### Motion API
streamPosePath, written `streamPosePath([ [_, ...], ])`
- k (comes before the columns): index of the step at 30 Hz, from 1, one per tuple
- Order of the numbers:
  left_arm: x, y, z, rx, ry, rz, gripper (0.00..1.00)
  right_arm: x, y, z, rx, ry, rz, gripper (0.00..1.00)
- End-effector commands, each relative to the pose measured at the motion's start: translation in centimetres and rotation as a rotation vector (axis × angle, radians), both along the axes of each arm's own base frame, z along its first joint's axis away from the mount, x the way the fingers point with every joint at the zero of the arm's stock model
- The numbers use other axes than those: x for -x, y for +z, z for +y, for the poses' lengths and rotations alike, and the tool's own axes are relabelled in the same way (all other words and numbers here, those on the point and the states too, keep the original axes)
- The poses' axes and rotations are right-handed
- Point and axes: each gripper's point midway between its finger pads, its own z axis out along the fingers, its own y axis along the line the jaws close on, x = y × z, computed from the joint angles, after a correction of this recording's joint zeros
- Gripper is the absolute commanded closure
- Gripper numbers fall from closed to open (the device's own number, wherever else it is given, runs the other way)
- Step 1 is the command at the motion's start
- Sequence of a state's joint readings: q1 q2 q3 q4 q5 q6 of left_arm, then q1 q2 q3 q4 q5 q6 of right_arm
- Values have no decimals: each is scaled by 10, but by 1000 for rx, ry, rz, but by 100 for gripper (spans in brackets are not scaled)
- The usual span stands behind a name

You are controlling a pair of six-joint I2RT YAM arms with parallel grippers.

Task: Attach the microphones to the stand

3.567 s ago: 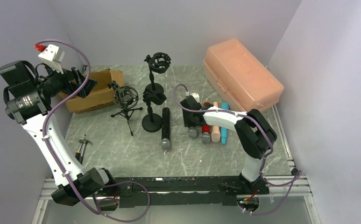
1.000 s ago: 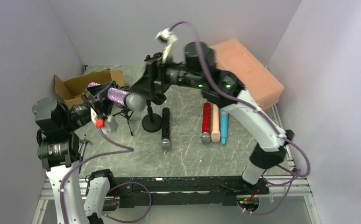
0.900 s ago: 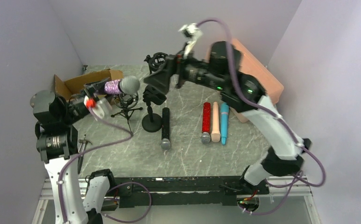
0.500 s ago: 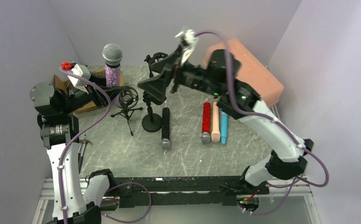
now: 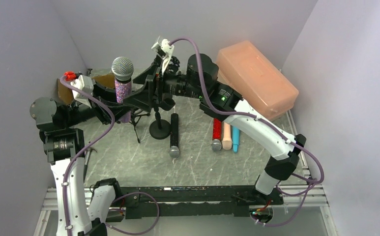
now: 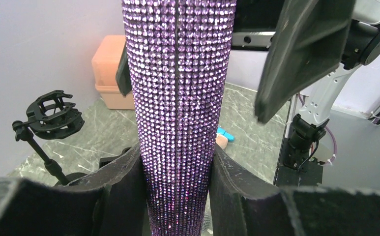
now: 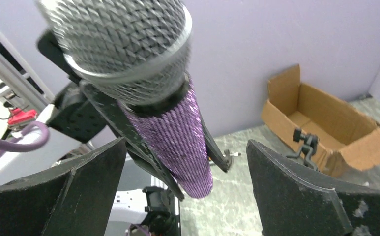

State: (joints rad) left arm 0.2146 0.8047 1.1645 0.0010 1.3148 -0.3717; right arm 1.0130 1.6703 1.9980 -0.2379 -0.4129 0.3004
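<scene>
The purple microphone [image 5: 123, 86] stands upright in the air above the left rear of the table, mesh head on top. The left gripper [image 6: 178, 167] is clamped on the lower part of its barrel. The right gripper [image 7: 184, 143] has its fingers wide apart on both sides of the barrel, not touching it.

I think it is stiff and a little top-heavy. The glitter skin should give friction, but the mesh head can dent, so the barrel is the place to hold.

The black microphone [image 5: 174, 135], red microphone [image 5: 217, 132], peach microphone [image 5: 226, 136] and blue microphone [image 5: 236, 137] lie on the table, near the tall stand [image 5: 159, 129].

The cardboard box [image 7: 320, 128] is open and I see nothing inside. The peach case [image 5: 254, 76] is closed, so its contents are hidden.
</scene>
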Motion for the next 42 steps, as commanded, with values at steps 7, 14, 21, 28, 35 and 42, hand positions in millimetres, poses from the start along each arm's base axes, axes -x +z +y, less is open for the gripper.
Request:
streamPosePath([
  [7,10,10,-4,10,-32,-22,98,16,53,7,-166,81,-67,23],
  [14,9,7,-4,-27,-35,-28,84,4,47,20,-142,54,-65,63],
  [21,5,12,-1,-56,-4,-62,19,-15,65,4,-153,-90,-161,100],
  [28,-27,15,28,-137,276,-55,1,-31,75,-19,-180,-248,-276,100],
  [35,-54,-4,63,-183,506,35,1,-47,72,-23,-223,-343,-371,100],
  [42,-98,-27,123,-203,754,114,1,-50,61,-11,-236,-360,-418,100],
])
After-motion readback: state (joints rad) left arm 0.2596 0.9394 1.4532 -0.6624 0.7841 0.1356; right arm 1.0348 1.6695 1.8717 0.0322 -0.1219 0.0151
